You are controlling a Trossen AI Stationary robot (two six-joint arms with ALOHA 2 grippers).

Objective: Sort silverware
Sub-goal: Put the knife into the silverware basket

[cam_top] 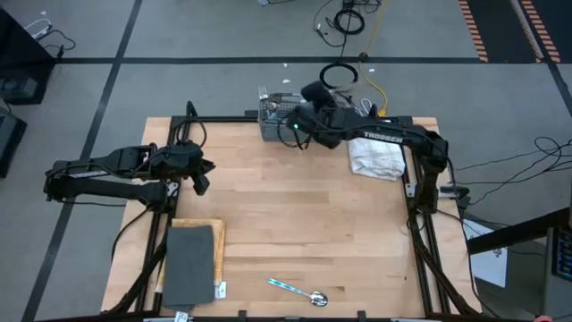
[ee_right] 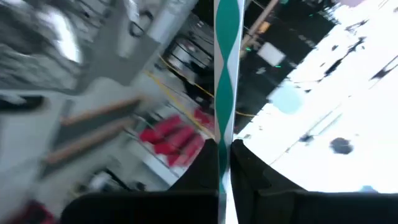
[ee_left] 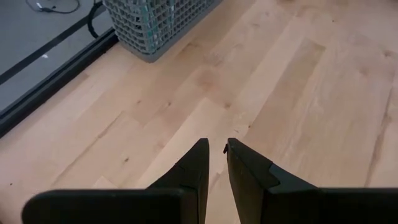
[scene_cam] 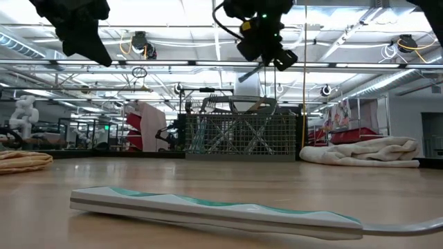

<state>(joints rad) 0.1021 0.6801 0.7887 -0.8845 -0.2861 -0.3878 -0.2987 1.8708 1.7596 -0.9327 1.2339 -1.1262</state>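
Note:
My right gripper (cam_top: 299, 134) hovers next to the grey mesh caddy (cam_top: 277, 116) at the table's far edge. It is shut on one piece of silverware with a teal-and-white patterned handle (ee_right: 225, 74). In the low view the right gripper (scene_cam: 266, 43) hangs high above the caddy (scene_cam: 242, 135). A spoon (cam_top: 299, 291) with the same patterned handle lies flat near the table's near edge, and its handle (scene_cam: 214, 211) fills the low view's foreground. My left gripper (cam_top: 201, 174) waits slightly open above the table's left side, its fingers (ee_left: 216, 149) over bare wood. My right gripper pinches the piece of silverware between its two fingers (ee_right: 249, 168), on the patterned handle (ee_right: 224, 140). The handle runs along the fingers and sticks out well past their tips. The piece is lifted clear of the table and caddy. Its metal end does not show.
A crumpled white cloth (cam_top: 375, 156) lies at the far right, by the right arm's base. A dark grey mat (cam_top: 190, 264) on a wooden board sits at the near left. Bare wood (cam_top: 304, 215) lies between the arms.

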